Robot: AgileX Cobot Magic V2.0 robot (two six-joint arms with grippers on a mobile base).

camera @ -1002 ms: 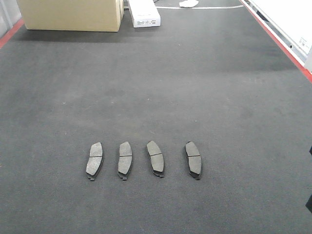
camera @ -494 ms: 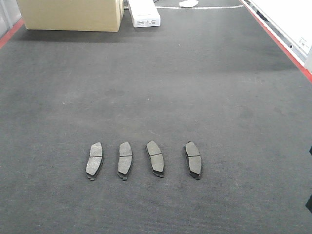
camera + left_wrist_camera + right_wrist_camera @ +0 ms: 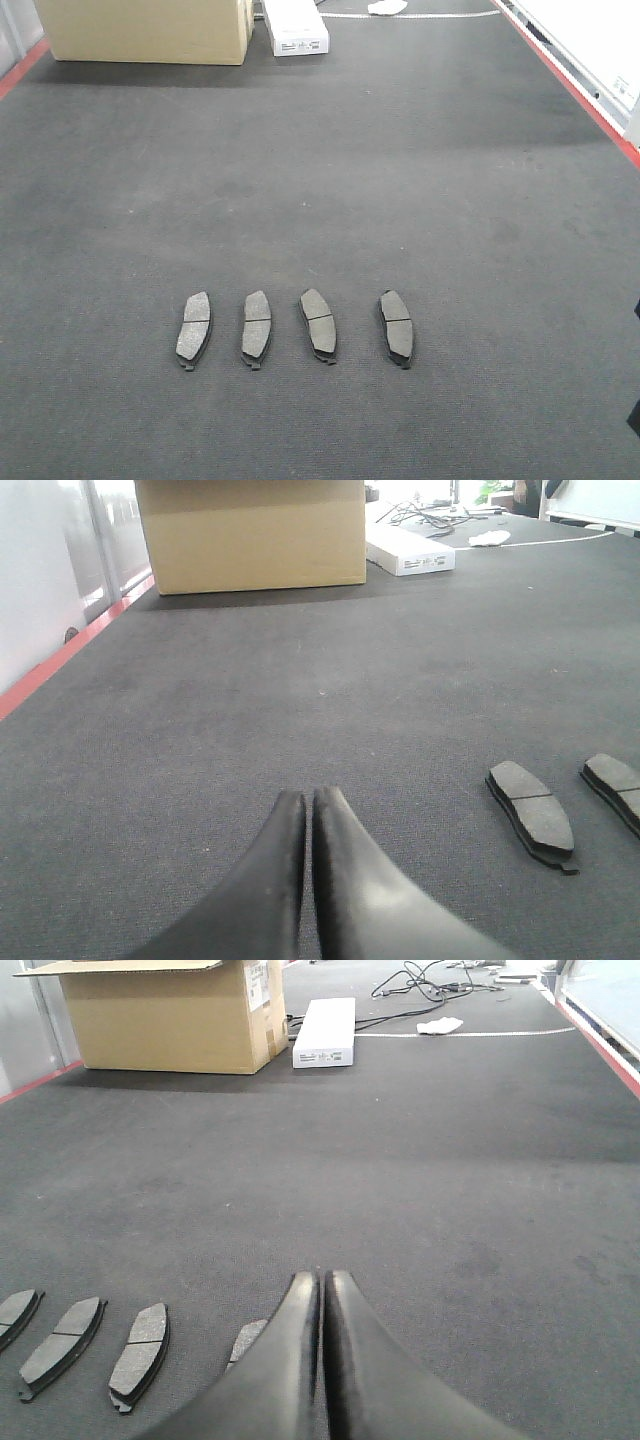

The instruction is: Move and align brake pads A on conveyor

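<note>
Overall, dark felt conveyor [image 3: 400,180] edged in red, cardboard box [image 3: 145,30] at its far end, four grey grooved brake pads A [image 3: 322,325] rowed well short of the box, left gripper [image 3: 308,798] and right gripper [image 3: 322,1278] both pressed together, nothing held.

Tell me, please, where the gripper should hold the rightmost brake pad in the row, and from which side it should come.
Probably from straight above, closing on the two long curved edges near the middle groove. The rightmost brake pad lies flat on the conveyor, so only its thin edges offer a hold. The right gripper, now shut, is nearest; its neighbour lies apart, leaving room.
</note>
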